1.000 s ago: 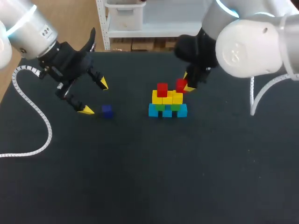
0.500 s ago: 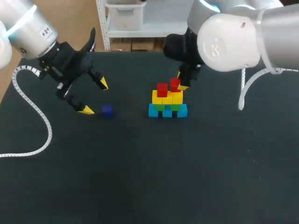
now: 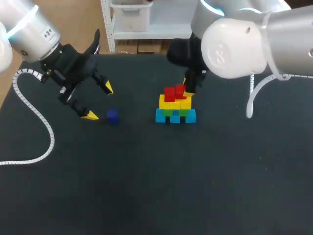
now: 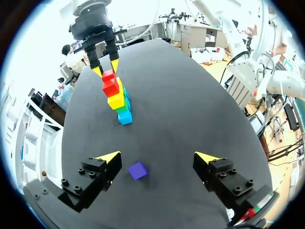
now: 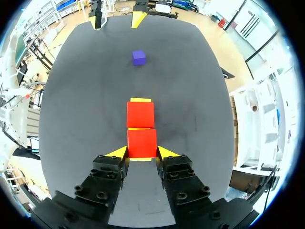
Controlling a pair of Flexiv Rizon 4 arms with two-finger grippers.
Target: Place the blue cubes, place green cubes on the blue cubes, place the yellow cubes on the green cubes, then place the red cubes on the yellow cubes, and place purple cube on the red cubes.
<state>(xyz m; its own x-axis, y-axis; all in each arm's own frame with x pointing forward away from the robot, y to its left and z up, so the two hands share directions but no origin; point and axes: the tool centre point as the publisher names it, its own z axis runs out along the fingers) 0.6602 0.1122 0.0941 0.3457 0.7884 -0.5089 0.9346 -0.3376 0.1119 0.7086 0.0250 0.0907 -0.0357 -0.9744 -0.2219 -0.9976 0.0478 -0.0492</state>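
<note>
The stack stands mid-table: a row of blue cubes [image 3: 175, 117], green cubes [image 3: 170, 112] on them, then yellow cubes [image 3: 175, 103]. One red cube [image 3: 169, 93] rests on the yellow layer. My right gripper [image 3: 184, 89] is shut on a second red cube [image 3: 180, 90] [image 5: 141, 143], right beside the first red cube [image 5: 140, 114] and at the yellow layer's top. The purple cube [image 3: 112, 116] [image 4: 138, 170] lies alone on the table to the stack's left. My left gripper [image 3: 99, 102] [image 4: 159, 157] hangs open just left of it, the purple cube between and slightly ahead of its fingers, untouched.
A white coiled cable [image 3: 34, 115] from my left arm trails over the table's left side. The black tabletop [image 3: 161, 186] stretches in front of the stack.
My right arm has carried the red cube leftward, from beside the stack's right edge to next to the other red cube. The left arm has not moved.
</note>
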